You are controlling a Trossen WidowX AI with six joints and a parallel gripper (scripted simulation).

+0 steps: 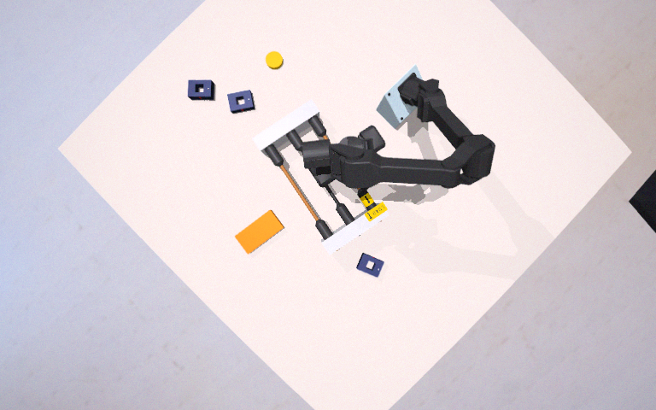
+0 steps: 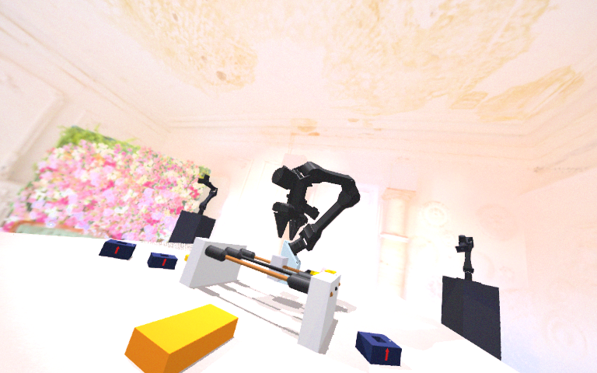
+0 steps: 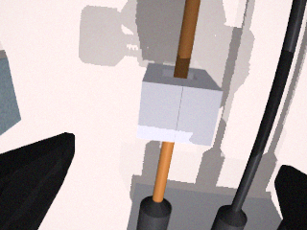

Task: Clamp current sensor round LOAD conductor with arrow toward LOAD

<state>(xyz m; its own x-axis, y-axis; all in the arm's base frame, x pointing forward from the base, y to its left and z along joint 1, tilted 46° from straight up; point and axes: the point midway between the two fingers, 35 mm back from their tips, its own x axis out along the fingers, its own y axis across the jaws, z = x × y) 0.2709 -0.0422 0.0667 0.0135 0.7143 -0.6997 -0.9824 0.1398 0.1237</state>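
the pincer [image 1: 324, 178] [image 2: 286, 237] [image 3: 179, 160] is wide apart above the load rod [image 1: 325, 137] [image 2: 292, 269] [image 3: 163, 168], and the grey sensor [image 2: 278, 264] [image 3: 177, 110] sits below it, around that rod, looking shut, so going up should keep them apart.

Three blue blocks [image 1: 193, 90] [image 1: 233, 102] [image 1: 362, 264] [image 2: 107, 250] [image 2: 154, 262] [image 2: 367, 346], one orange block [image 1: 259, 231] [image 2: 179, 335] and one yellow disc [image 1: 273, 60] [image 2: 186, 257] are lying around the pincer [image 1: 324, 178] [image 2: 286, 237] [image 3: 177, 152]; two stands [image 1: 285, 125] [image 1: 354, 233] [image 2: 214, 267] [image 2: 320, 309] [image 3: 192, 196], two copper rods [image 1: 298, 193] [image 2: 257, 266] [image 3: 163, 172], one black rod [image 1: 332, 195] [image 3: 275, 105] and one pale box [image 2: 278, 269] [image 3: 179, 112] are sitting below.
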